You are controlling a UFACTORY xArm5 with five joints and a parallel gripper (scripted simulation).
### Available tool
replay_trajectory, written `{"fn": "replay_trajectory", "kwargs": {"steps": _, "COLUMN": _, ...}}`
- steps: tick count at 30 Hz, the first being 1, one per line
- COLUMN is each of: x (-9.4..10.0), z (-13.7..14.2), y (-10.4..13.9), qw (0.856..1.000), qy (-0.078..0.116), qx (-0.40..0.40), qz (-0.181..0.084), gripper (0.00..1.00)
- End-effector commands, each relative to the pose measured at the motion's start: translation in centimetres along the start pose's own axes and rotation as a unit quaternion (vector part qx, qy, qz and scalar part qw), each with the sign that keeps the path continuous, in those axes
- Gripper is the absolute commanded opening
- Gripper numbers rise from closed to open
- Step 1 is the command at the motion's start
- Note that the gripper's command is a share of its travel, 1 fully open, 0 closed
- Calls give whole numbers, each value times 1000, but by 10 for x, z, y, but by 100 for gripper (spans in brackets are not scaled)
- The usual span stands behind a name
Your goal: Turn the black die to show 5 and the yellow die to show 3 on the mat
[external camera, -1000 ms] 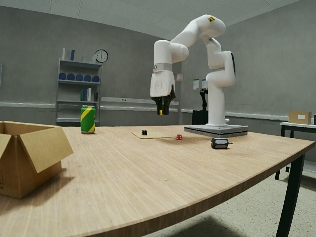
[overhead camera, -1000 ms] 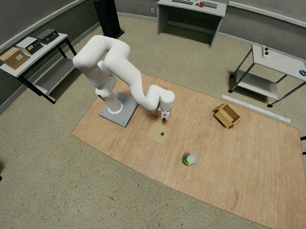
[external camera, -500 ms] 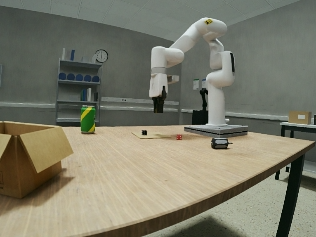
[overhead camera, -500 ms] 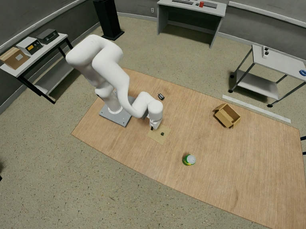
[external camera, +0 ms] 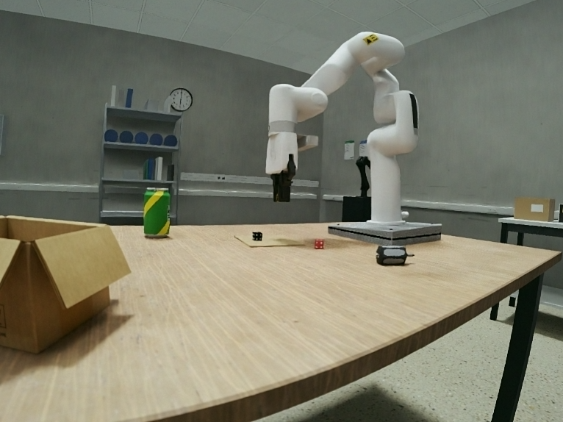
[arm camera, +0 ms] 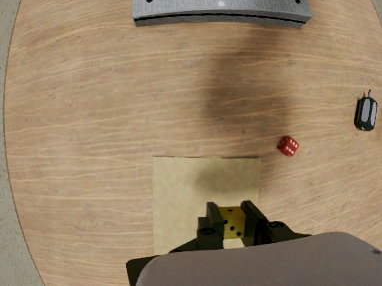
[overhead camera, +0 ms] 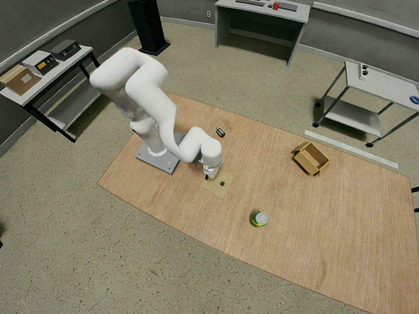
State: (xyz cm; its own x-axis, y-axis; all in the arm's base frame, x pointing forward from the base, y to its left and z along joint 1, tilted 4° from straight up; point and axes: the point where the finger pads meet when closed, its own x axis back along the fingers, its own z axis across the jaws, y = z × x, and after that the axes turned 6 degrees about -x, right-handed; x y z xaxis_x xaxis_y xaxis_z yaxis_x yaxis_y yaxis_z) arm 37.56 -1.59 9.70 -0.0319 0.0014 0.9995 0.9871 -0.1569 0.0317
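My gripper is shut on the yellow die and holds it well above the tan mat. In the exterior view the gripper hangs high over the mat. The black die sits flat on the mat and also shows in the top view; it is hidden in the wrist view. The red die lies on the wood beside the mat and shows in the exterior view as well. I cannot read the top numbers of the black and yellow dice.
A small black device lies on the table near the arm's grey base plate. A green and yellow can stands farther off. An open cardboard box stands upright toward the far end.
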Motion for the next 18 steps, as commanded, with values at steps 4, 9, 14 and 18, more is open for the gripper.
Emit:
{"fn": "replay_trajectory", "kwargs": {"steps": 4, "x": -16, "z": -1, "y": 2, "qw": 1000, "qy": 0, "qx": 0, "qz": -1, "gripper": 15}}
{"fn": "replay_trajectory", "kwargs": {"steps": 9, "x": -38, "z": -2, "y": 2, "qw": 1000, "qy": 0, "qx": 0, "qz": -2, "gripper": 15}}
{"fn": "replay_trajectory", "kwargs": {"steps": 14, "x": -63, "z": -4, "y": 3, "qw": 1000, "qy": 0, "qx": 0, "qz": -2, "gripper": 15}}
{"fn": "replay_trajectory", "kwargs": {"steps": 18, "x": -71, "z": -4, "y": 4, "qw": 1000, "qy": 0, "qx": 0, "qz": -2, "gripper": 15}}
